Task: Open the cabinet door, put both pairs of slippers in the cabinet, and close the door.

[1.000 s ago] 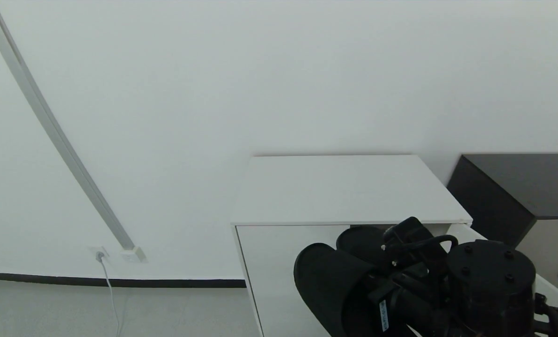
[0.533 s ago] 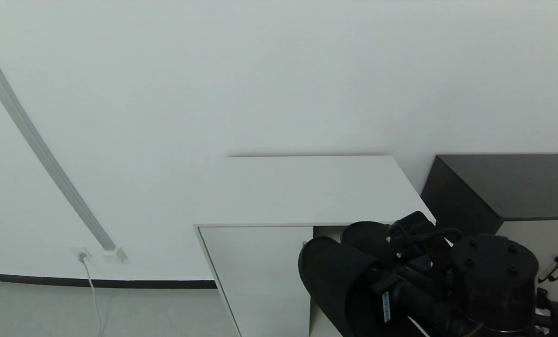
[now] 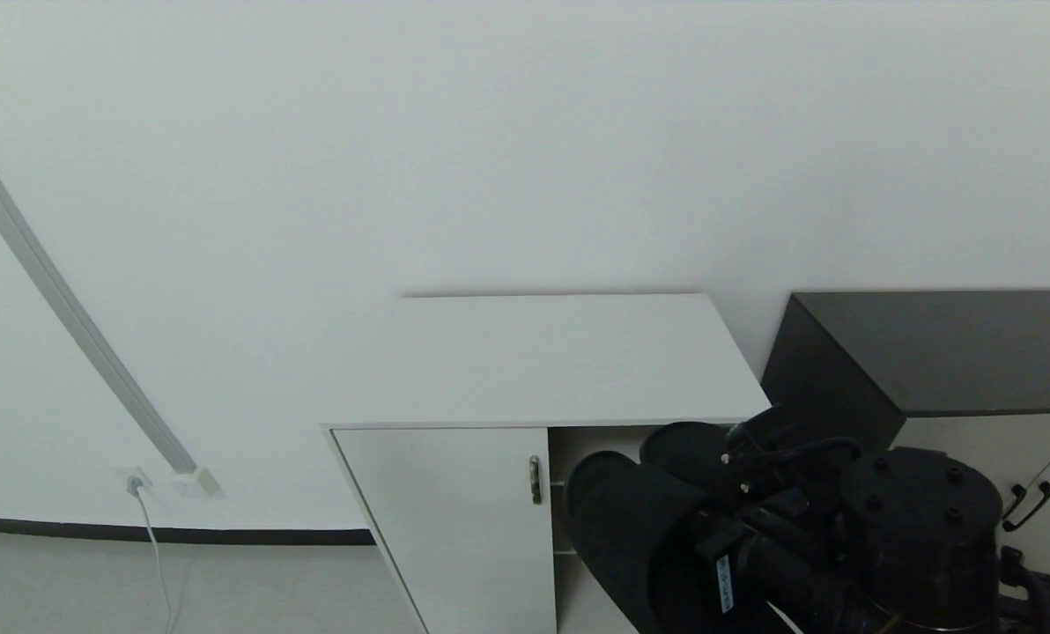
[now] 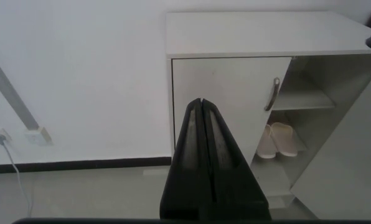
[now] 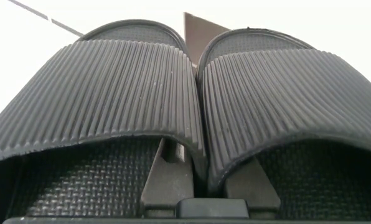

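Cabinet [image 3: 543,361] (1 side open) stands against white wall [image 3: 490,132] beside black sideboard [image 3: 930,352].

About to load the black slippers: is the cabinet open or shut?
Open on the right: a shelf and a white slipper pair show inside; the left door is shut.

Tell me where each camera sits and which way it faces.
Head view: on the head, facing the wall and white cabinet; right arm with black slippers shows lower right.
Left wrist view: on the left wrist, facing the cabinet's open side with pale slippers inside; shut left claw in front.
Right wrist view: on the right wrist, looking along the right claw into the black slippers' straps.
Shared: head and left wrist views both show the closed door and handle.
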You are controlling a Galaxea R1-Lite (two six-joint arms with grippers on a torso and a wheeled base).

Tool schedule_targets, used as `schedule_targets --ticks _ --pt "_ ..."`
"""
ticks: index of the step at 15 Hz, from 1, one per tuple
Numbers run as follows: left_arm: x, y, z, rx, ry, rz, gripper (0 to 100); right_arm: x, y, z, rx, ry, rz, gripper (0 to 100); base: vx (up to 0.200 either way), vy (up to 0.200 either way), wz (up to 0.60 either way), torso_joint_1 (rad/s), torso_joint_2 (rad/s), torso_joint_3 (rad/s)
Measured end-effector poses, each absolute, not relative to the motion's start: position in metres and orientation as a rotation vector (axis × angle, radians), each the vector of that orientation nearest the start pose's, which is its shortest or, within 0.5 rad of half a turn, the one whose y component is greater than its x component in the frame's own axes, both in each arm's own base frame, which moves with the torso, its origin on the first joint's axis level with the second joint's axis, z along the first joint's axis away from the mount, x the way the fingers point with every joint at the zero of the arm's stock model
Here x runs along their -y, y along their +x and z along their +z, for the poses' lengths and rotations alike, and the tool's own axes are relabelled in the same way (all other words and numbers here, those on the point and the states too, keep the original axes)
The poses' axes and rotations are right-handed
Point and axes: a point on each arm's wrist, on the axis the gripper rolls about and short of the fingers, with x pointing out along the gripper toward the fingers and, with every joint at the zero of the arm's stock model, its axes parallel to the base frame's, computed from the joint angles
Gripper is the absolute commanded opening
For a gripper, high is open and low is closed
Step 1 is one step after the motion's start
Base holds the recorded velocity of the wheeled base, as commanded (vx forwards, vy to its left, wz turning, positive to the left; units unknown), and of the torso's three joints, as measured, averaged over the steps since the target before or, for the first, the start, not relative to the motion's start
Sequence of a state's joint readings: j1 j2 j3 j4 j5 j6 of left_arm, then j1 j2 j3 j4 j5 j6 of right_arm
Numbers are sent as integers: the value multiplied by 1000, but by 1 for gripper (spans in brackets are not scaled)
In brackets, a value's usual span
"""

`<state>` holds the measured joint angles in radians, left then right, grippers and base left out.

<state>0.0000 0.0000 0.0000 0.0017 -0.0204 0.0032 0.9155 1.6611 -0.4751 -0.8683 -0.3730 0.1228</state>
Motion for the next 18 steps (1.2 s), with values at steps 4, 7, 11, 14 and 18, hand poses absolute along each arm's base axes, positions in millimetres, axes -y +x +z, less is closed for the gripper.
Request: schedule_targets --ticks 4,7,11,14,18 --pt "0 -23 75 -2 3 -21 0 -200 164 133 -292 -76 521 0 0 0 0 0 0 0" --pt "0 -23 75 -2 3 -21 0 -200 163 132 -294 -80 522 0 0 0 0 0 0 0" --pt "0 -23 75 -2 3 -21 0 -199 163 131 -299 -84 524 0 0 0 0 -50 113 62" --pt "0 -23 75 -2 3 -21 0 -199 162 129 -305 -89 523 0 0 0 0 -155 354 186" --pt "0 -23 75 -2 3 -21 0 -199 162 127 -309 -95 524 0 0 0 0 -168 382 209"
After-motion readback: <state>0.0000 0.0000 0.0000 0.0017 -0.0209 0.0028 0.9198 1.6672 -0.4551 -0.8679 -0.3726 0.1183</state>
